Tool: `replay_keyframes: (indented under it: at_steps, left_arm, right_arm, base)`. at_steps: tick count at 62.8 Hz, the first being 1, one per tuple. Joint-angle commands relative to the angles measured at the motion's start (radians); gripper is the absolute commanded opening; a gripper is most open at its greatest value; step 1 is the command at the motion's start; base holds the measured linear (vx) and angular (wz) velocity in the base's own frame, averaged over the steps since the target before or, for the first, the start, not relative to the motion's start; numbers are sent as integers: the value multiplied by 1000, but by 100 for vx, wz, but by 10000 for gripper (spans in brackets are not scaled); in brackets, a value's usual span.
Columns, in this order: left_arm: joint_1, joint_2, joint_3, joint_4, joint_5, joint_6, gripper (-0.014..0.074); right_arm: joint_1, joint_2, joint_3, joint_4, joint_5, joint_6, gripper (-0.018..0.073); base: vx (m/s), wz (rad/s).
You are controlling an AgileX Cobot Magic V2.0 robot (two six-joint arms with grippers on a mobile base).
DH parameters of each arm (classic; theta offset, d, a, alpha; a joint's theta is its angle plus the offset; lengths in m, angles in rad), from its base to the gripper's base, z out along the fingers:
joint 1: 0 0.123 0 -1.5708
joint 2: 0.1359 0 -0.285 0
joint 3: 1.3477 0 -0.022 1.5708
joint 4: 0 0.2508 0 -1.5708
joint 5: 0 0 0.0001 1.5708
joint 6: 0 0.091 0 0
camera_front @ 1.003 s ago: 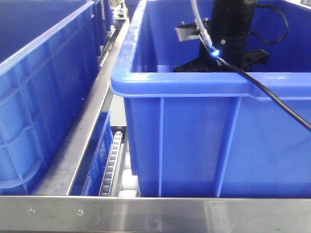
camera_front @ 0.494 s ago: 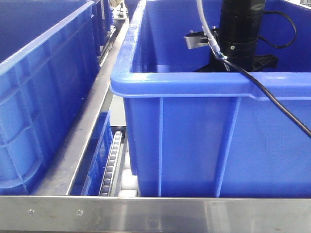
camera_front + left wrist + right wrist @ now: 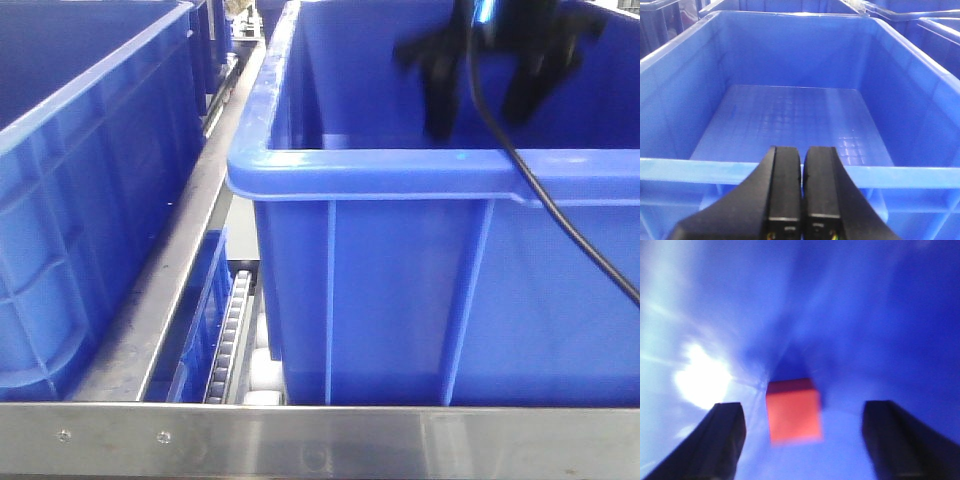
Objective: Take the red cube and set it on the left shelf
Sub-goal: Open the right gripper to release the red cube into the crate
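The red cube [image 3: 792, 412] lies on the floor of a large blue crate [image 3: 400, 270], seen blurred in the right wrist view. My right gripper [image 3: 807, 407] is open and empty, its two black fingers standing wide on either side of the cube and above it. In the front view the right gripper [image 3: 480, 110] hangs over that crate, fingertips just above the near rim. My left gripper [image 3: 802, 150] is shut and empty, in front of the near rim of another blue crate [image 3: 790, 115] that holds nothing. The near shelf's steel front rail [image 3: 300, 440] runs along the bottom.
A second blue crate [image 3: 70, 200] stands at the left. A steel divider rail [image 3: 190, 240] and white roller tracks [image 3: 235, 330] run between the two crates. A black cable [image 3: 560, 215] hangs across the right crate's front.
My right arm has lifted out of the right crate: earlier only its black wrist showed above the rim, now the open fingers are up at rim height. The frame is motion-blurred.
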Motion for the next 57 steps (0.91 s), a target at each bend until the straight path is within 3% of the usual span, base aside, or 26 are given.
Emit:
replay_keyframes:
  at_steps: [1, 11, 19, 39, 57]
  left_arm:
    - [-1, -12, 24, -4, -91, -5, 102]
    - [-1, -12, 24, -4, -91, -5, 102]
    - [-1, -12, 24, -4, -91, -5, 102]
    - [-1, -12, 24, -4, -91, -5, 102]
    - [-1, -12, 24, -4, -91, -5, 102]
  right_arm:
    - [-5, -136, 17, -37, -45, -9, 421]
    - [-5, -312, 190, -55, -127, -9, 176]
    - [-5, -468, 352, -61, -206, -9, 39]
    - [-5, -946, 720, -77, -415, -9, 53]
    - [-5, -1410, 992, -121, -487, -9, 53]
  base:
    - [0, 0]
    - [0, 0]
    - [0, 0]
    - [0, 0]
    - [0, 0]
